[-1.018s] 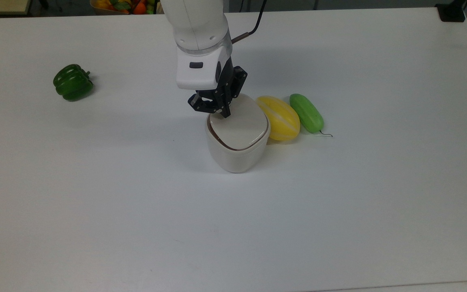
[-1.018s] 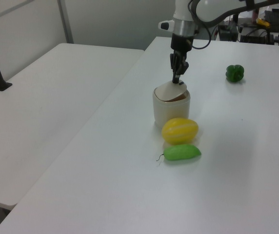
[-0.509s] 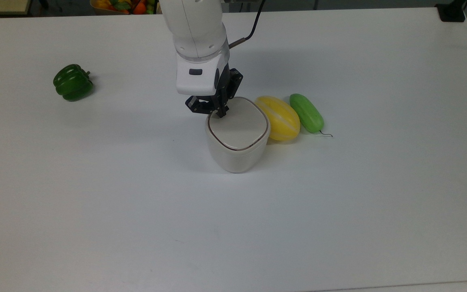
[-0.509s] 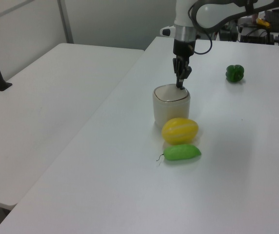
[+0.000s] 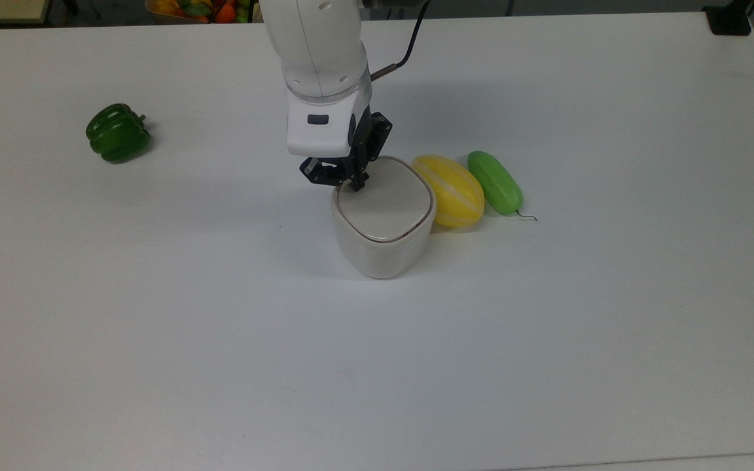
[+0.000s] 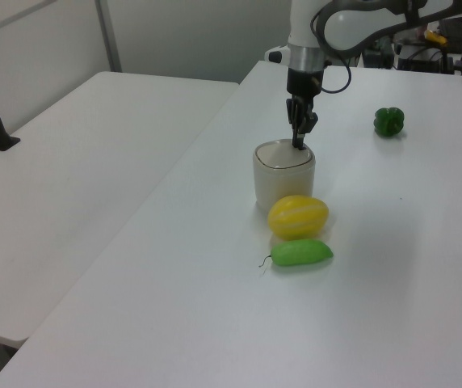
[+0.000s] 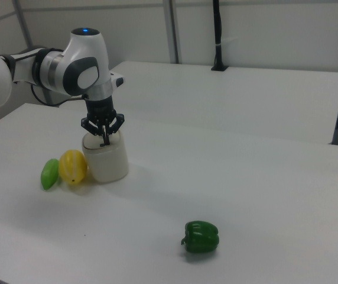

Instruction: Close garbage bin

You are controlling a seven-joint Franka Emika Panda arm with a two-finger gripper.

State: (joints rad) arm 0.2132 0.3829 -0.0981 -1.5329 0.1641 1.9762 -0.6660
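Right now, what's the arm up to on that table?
The arm's pincer is pressing its shut tips onto the lid of the garbage bin, near the lid's edge. The lid lies flat, so the bin looks closed. A yellow melon sits against the bin, a green cucumber beside it, and a green pepper lies apart.

Gripper (image 6: 299,145) tips down on the garbage bin (image 6: 283,175) lid, lid flat. Yellow melon (image 6: 297,217) touches the bin; green cucumber (image 6: 300,253) just beside. Green pepper (image 6: 388,121) near the table (image 6: 392,267)'s far edge.

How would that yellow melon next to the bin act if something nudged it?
The yellow melon looks smooth and oval, so it would probably roll. It seems to touch the garbage bin and green cucumber, which may block it.
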